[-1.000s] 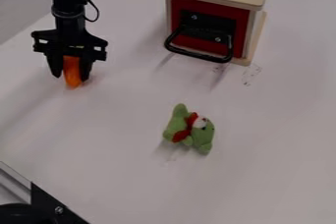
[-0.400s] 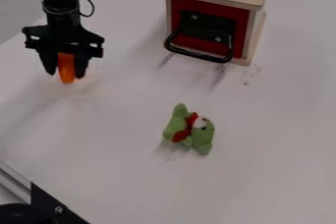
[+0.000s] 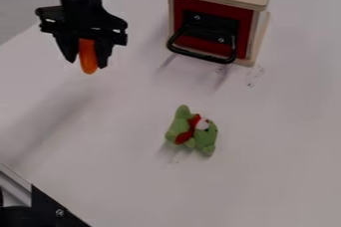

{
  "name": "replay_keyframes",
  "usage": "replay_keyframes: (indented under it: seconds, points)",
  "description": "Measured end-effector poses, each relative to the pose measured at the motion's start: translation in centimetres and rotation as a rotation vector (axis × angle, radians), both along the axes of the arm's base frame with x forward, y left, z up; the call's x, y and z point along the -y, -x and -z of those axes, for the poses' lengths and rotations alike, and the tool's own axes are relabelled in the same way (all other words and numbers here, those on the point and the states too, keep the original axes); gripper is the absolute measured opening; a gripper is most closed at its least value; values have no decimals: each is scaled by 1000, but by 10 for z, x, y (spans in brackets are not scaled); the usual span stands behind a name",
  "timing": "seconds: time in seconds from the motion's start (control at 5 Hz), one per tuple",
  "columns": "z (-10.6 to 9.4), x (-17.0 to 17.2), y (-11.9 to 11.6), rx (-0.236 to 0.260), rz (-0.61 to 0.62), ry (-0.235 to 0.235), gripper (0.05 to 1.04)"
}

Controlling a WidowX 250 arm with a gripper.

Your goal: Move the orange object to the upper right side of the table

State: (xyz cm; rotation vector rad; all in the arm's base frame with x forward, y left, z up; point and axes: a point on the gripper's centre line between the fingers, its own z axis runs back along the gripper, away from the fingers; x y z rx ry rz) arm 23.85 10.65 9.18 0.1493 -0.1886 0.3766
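The black gripper (image 3: 86, 64) hangs at the upper left of the camera view, shut on the orange object (image 3: 87, 56). The object points downward between the two fingers, its upper part hidden by the gripper. Both are raised above the white table (image 3: 279, 136), with a soft shadow falling on the surface below and to the left.
A wooden box (image 3: 216, 19) with a red front and a black handle stands at the top, right of the gripper. A green plush toy (image 3: 192, 130) with a red scarf lies near the middle. Black-and-silver framing (image 3: 50, 206) edges the lower left.
The gripper has lifted with the orange object in it, shifting slightly left and then right. Its shadow has spread away from it. The box and plush toy have stayed put.
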Motion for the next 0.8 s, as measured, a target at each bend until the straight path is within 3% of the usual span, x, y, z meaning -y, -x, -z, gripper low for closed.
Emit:
replay_keyframes:
  seconds: [0.4, 0.8]
  points:
    - [-6, 96, -9, 63, 215, 65, 595]
    - [27, 171, -34, 26, 376, 108, 595]
